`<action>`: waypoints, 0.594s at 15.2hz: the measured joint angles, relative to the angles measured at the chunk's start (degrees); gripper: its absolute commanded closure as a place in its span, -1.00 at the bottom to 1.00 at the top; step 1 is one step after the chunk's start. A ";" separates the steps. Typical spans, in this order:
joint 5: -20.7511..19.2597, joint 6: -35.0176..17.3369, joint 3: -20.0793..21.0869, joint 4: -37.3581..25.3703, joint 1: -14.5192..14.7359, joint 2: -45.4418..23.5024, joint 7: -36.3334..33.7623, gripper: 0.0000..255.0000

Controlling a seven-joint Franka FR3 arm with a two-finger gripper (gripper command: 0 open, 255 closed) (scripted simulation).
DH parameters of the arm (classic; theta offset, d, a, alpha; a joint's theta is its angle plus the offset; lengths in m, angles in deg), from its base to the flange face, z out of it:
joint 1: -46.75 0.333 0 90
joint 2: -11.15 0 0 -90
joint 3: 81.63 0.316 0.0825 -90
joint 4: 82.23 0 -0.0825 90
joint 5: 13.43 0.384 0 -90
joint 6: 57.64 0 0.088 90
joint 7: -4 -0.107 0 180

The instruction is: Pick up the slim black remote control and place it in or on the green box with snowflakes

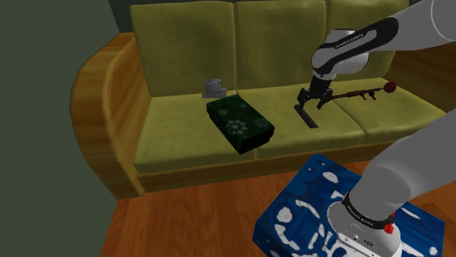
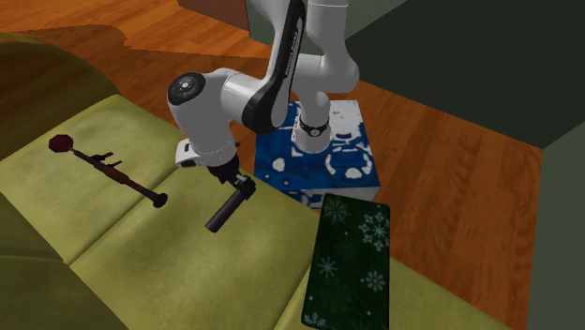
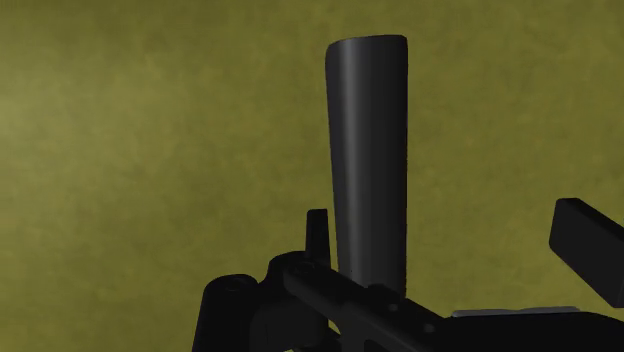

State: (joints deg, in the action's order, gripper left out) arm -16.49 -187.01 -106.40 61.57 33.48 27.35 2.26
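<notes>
The slim black remote (image 1: 308,117) lies flat on the olive sofa cushion (image 1: 190,135), to the shoulder view's right of the dark green snowflake box (image 1: 240,124). My gripper (image 1: 313,101) hangs over the remote's far end, pointing down. In the wrist view the remote (image 3: 368,150) stretches away from the hand; one fingertip (image 3: 318,232) sits beside its edge and the other (image 3: 585,245) stands well off, so my gripper (image 3: 450,228) is open and nothing is clasped. From the second exterior view the remote (image 2: 223,214) lies just below my gripper (image 2: 239,186), with the green box (image 2: 352,258) at the cushion's front edge.
A thin brown stick with a dark red knob (image 1: 362,93) lies just behind the remote. A small grey object (image 1: 214,88) stands behind the green box. The sofa's wooden arm (image 1: 109,109) curves at the shoulder view's left. My blue-and-white stand (image 1: 321,212) is on the wood floor.
</notes>
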 measured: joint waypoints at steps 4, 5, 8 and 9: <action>2.65 -4.36 -2.24 0.12 -0.11 -5.00 1.87 -1.00; 3.09 -5.12 -2.37 0.21 0.04 -5.75 2.13 -1.00; 4.32 -7.67 -2.67 1.03 0.41 -7.67 3.01 -1.00; 4.76 -8.49 -2.68 1.29 0.59 -8.30 3.20 -1.00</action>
State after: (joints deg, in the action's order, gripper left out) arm -11.72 -195.50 -109.08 62.86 34.08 19.05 5.46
